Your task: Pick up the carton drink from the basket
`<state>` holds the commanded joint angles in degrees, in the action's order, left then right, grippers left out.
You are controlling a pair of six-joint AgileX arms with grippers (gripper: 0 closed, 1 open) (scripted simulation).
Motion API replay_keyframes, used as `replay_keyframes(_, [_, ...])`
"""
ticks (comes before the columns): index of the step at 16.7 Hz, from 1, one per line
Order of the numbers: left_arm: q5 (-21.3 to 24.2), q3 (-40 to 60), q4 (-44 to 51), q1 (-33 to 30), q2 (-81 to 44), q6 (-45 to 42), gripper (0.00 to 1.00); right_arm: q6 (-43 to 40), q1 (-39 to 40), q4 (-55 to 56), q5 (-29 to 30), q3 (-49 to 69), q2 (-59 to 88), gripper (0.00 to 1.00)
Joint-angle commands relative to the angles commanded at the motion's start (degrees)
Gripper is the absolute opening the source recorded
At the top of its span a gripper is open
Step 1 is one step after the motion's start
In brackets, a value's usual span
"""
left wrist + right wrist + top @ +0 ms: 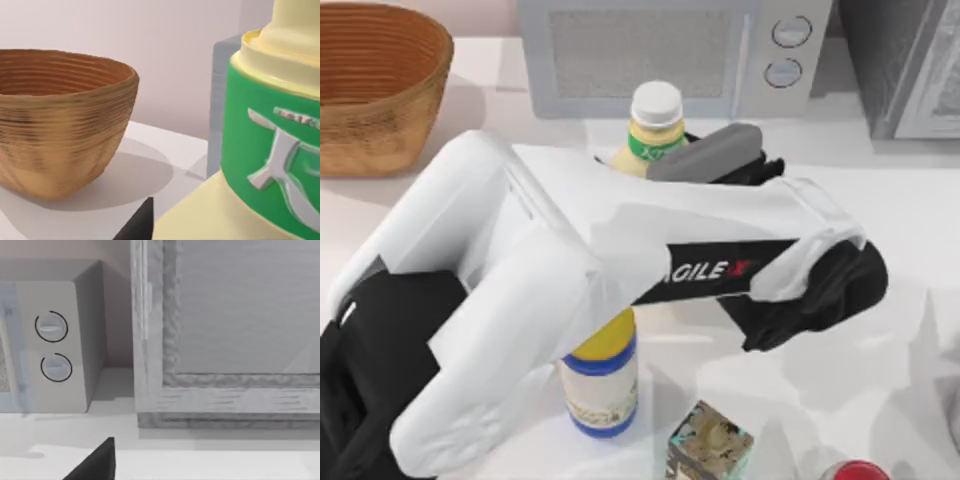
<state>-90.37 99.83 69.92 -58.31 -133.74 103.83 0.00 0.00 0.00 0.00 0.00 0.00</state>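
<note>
Nearest the lens: left arm (pixel 550 290), white shell, slung across the middle of the surface (pixel 910 300). Left pincer (pixel 692 158) at its far end, closed on the carton drink (pixel 656 128), grey finger (pixel 705 152) pressed to the shoulder beneath the green band.

Under the arm, near edge: yellow-lidded jar (pixel 603 385), upright. Just beside it, small patterned box (pixel 710 445). Neither one touched.

Carton drink upright, clear of the basket (pixel 375 95) and well apart from it, in front of the microwave (pixel 660 50). Cannot tell whether resting on the surface or lifted. In the left wrist view, green band (pixel 270 150) close up, basket (pixel 60 120) behind and to one side, nothing visible inside.

Handling, as a judgement: rigid walls, smooth and glossy, so probably slippery under hard pads. Tall and narrow, likely to tip or swing if taken near the cap (pixel 657 100). If full, noticeable weight low down. Best hold at the shoulder or upper body, below the taper, squeezed squarely across the width; present hold roughly there. Moderate force only, to avoid denting.

Farthest: right pincer (pixel 95 465), idle, facing the microwave knobs (pixel 51 326) and a grey cabinet (pixel 225 340); open or closed, cannot tell.
</note>
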Motion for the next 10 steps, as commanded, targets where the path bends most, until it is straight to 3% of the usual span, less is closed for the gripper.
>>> replay_keyframes(7, [0.0, 0.0, 0.0, 0.0, 0.0, 0.0, 0.98, 0.0, 0.0, 0.0, 0.0, 0.0, 0.0, 1.00])
replay_keyframes(10, [0.0, 0.0, 0.0, 0.0, 0.0, 0.0, 1.00, 0.0, 0.0, 0.0, 0.0, 0.0, 0.0, 1.00])
